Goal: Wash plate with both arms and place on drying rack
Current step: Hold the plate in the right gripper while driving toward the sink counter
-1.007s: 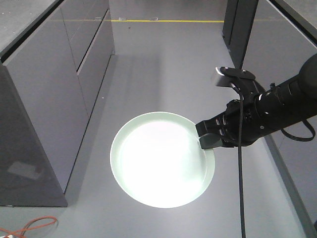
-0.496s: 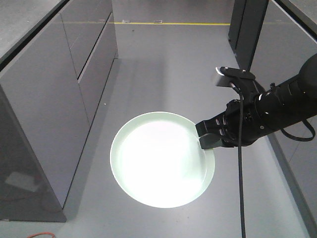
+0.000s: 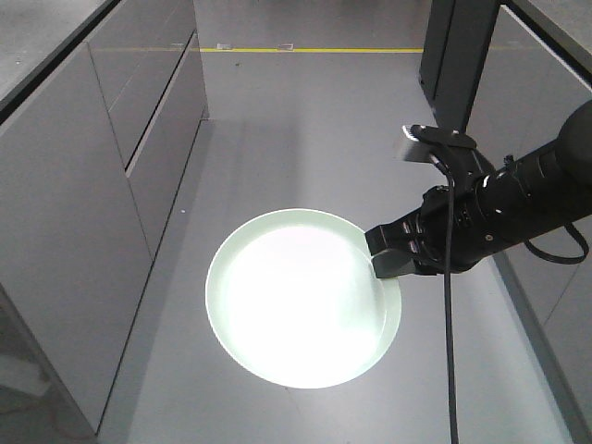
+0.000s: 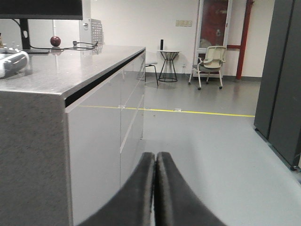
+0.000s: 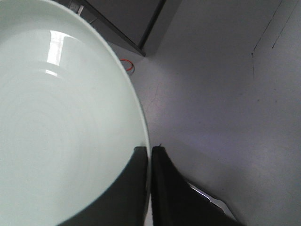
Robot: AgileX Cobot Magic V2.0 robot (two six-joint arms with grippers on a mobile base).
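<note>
The pale mint-green plate (image 3: pixel 301 310) hangs tilted in the air above the grey floor, glaring white in the front view. My right gripper (image 3: pixel 381 264) is shut on its right rim, one finger above and one below. In the right wrist view the plate (image 5: pixel 56 122) fills the left half, its rim pinched in the right gripper (image 5: pixel 149 149). My left gripper (image 4: pixel 155 154) is shut with nothing between its fingers, pointing along the aisle; it is out of the front view. The drying rack is out of view.
A long grey cabinet run with a steel counter (image 4: pixel 70 66) lines the left side (image 3: pixel 102 185). Dark tall cabinets (image 3: pixel 458 55) stand on the right. A yellow floor line (image 3: pixel 305 50) crosses the aisle ahead. A chair (image 4: pixel 209 63) and small table stand far back.
The plate and right arm keep the same place in the view. The cabinets and floor have slid toward the bottom left, so the base has moved forward along the aisle.
</note>
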